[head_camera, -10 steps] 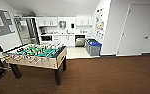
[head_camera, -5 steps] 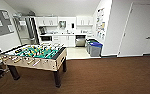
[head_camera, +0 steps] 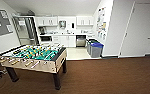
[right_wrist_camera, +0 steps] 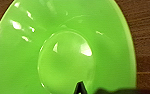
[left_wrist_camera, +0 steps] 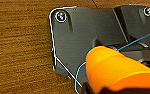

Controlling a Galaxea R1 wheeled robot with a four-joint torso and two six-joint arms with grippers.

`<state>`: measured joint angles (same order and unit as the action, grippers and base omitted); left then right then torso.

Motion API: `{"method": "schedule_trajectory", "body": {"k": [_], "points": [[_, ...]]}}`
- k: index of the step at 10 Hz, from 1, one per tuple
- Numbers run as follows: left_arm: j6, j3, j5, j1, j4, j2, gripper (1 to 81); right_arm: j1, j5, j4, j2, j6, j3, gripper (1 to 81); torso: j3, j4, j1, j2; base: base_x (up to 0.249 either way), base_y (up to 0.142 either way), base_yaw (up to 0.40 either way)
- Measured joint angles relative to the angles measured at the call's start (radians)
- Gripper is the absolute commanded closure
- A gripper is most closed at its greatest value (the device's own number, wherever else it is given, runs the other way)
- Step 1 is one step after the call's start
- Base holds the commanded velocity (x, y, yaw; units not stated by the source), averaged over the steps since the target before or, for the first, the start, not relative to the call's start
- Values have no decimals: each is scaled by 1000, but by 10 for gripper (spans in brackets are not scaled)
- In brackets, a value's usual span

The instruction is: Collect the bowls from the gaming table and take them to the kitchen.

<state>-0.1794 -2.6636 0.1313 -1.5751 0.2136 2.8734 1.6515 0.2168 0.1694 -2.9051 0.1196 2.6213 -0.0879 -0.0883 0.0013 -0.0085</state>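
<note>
Carrying is judged to be the step in hand: both bowls seem already collected. At the left a table-football table (head_camera: 32, 56) is seen, and beyond it the kitchen (head_camera: 66, 35) across the brown floor (head_camera: 103, 77). The orange bowl (left_wrist_camera: 118, 68) is seen close in the left wrist view, the green bowl (right_wrist_camera: 63, 50) close in the right; the grip itself cannot be told. A steady approach to the counter is called for.

Head view faces the kitchen (head_camera: 66, 35); wrist views look down, sharing brown floor (left_wrist_camera: 21, 50)
</note>
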Motion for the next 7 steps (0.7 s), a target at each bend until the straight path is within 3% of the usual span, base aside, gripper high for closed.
{"method": "schedule_trajectory", "body": {"k": [7], "points": [[0,0,0,0,2,7,811,5,0,0,-2,0,3,811,0,0,0,0,136,0,0]]}}
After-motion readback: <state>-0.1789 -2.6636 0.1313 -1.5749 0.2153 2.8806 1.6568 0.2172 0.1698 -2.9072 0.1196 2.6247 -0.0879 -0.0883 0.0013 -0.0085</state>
